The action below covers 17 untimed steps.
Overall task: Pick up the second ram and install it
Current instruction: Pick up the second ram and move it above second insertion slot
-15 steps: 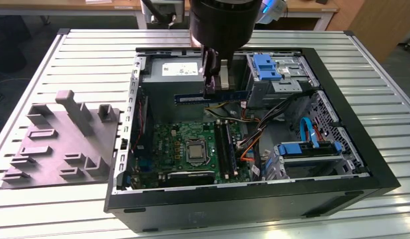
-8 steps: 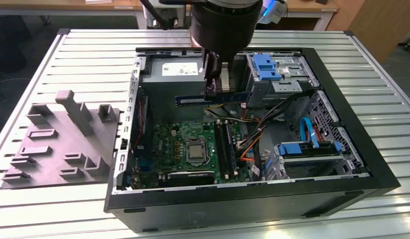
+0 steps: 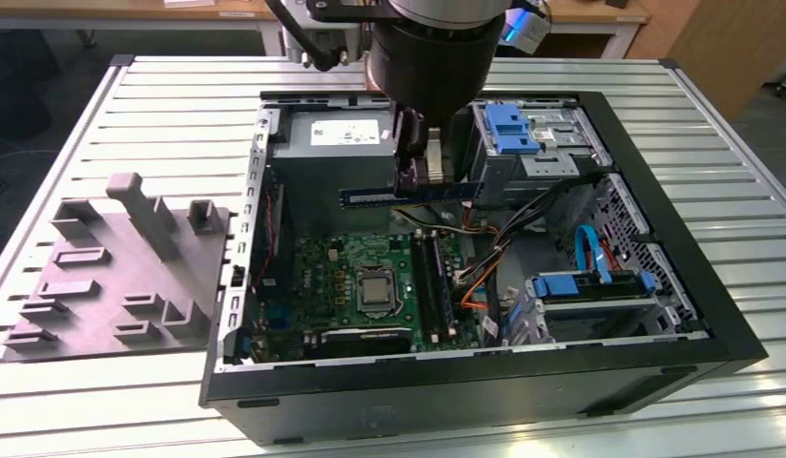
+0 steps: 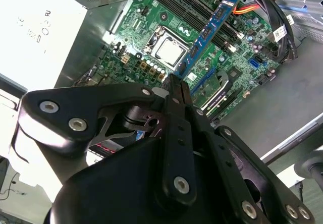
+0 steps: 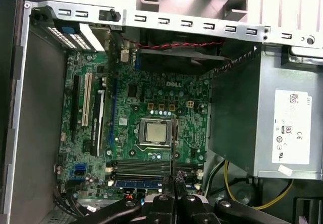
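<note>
The second ram (image 3: 381, 196), a thin blue stick, hangs level above the green motherboard (image 3: 329, 272) inside the open computer case. My gripper (image 3: 426, 187) is shut on it right of its middle. In the second wrist view the ram (image 4: 211, 26) runs out from the fingertips (image 4: 174, 85), crosswise to the long black memory slots (image 4: 194, 4). In the first wrist view the ram (image 5: 174, 146) appears edge-on as a thin dark line above the slots (image 5: 146, 167). One slot there carries a blue strip (image 5: 137, 183).
The processor socket (image 3: 373, 287) sits beside the slots. The grey power supply (image 3: 332, 134) and a blue drive cage (image 3: 513, 128) flank the arm. Orange and black cables (image 3: 485, 272) run right of the slots. A grey holder block (image 3: 113, 272) stands outside the case.
</note>
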Tool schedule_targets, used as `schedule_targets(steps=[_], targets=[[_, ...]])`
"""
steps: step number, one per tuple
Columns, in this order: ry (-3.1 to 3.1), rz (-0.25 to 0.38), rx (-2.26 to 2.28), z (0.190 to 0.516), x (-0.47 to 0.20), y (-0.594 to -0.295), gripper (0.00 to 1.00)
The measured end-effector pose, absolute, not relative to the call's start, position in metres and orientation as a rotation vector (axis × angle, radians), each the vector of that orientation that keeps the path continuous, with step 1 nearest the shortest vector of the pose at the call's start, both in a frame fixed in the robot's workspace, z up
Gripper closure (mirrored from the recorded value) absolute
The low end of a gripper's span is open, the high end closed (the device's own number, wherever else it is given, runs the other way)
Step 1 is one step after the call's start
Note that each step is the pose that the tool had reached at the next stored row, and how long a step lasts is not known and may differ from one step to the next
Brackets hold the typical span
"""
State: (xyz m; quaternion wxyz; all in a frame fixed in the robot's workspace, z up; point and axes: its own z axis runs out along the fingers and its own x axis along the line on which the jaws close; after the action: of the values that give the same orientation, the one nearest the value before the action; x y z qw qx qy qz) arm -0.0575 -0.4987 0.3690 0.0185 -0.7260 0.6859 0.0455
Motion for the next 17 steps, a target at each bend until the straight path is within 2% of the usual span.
schedule_targets(steps=[17], targets=[[2.127, 0.147, -2.251, 0.353, -0.054, -0.499, 0.88]])
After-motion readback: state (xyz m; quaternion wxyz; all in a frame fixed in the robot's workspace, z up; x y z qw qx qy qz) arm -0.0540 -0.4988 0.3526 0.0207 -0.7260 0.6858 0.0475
